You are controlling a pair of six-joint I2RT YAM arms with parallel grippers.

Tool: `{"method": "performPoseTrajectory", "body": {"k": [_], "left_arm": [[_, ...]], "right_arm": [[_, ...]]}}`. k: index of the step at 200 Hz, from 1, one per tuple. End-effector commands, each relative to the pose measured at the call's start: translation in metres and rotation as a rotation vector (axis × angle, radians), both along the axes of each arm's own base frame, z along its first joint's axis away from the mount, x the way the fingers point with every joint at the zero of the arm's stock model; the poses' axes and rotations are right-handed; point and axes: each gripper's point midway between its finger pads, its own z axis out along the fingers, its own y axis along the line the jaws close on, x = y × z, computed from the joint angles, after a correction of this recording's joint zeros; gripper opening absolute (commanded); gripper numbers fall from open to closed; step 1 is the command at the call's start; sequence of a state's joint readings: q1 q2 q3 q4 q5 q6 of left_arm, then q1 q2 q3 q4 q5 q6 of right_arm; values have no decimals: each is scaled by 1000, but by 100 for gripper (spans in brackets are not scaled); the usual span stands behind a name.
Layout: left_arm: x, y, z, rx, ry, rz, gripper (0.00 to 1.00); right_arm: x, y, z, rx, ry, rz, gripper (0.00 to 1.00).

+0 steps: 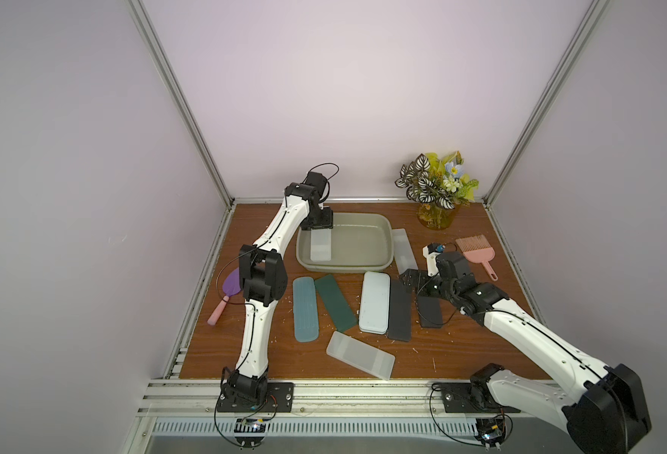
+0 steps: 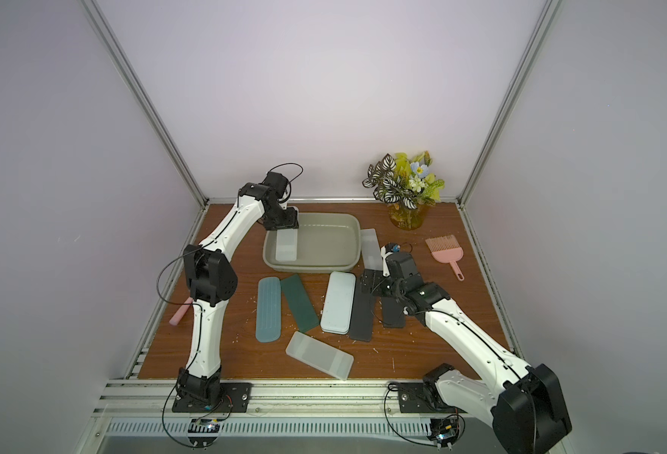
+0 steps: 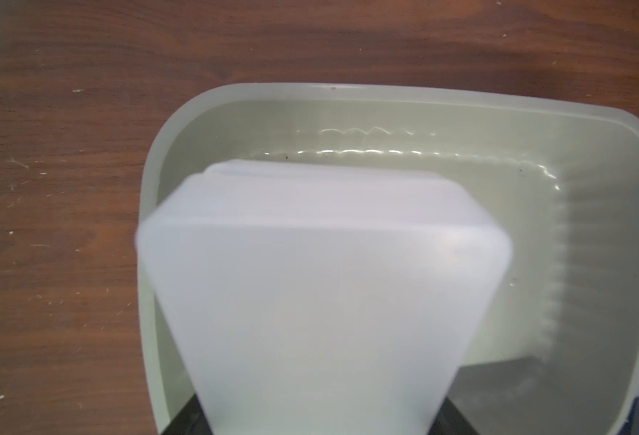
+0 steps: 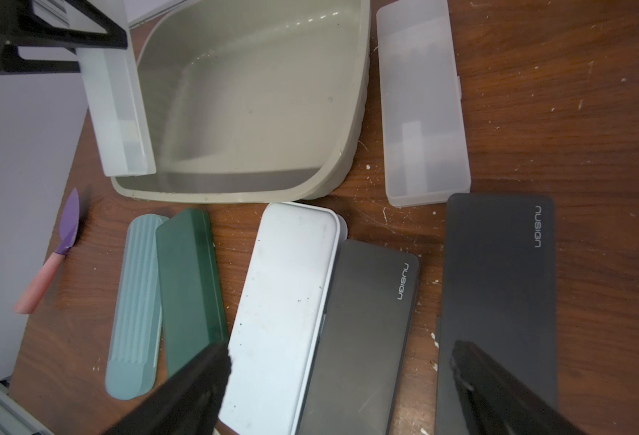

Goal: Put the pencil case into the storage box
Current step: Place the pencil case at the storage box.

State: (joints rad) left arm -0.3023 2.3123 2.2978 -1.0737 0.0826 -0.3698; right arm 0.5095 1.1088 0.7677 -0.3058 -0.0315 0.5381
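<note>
Translucent pencil case (image 1: 320,247) in left claw (image 1: 319,231) over storage box (image 1: 363,268) — right claw (image 4: 342,376) wide, black cases (image 4: 498,271) below.

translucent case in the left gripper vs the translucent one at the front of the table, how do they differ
The held translucent case is clamped at one end by the left gripper; the front translucent case lies free. The held case hangs over the left end of the storage box; the front case rests on the table. The held case runs front to back; the front case lies slanted. Both are frosted white.
</note>
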Motion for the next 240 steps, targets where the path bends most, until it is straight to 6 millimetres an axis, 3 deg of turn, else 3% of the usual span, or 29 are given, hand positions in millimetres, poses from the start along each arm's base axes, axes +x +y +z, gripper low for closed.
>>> {"method": "performPoseTrajectory", "body": {"k": [1, 47, 90, 132, 187, 240], "left_arm": [[5, -6, -4, 15, 0, -7, 47], [4, 0, -50, 81, 74, -15, 50], [0, 11, -72, 153, 117, -24, 54], [-5, 20, -91, 214, 158, -27, 65], [-3, 24, -95, 239, 157, -25, 76], [1, 25, -74, 236, 110, -13, 84]], "right_arm": [[8, 4, 16, -4, -41, 17, 99], [10, 6, 8, -8, -22, 21, 99], [10, 5, 3, -14, -15, 20, 99], [7, 3, -3, -16, -2, 16, 99], [8, 3, -3, -14, 0, 10, 99], [10, 2, 2, -17, -8, 1, 99]]}}
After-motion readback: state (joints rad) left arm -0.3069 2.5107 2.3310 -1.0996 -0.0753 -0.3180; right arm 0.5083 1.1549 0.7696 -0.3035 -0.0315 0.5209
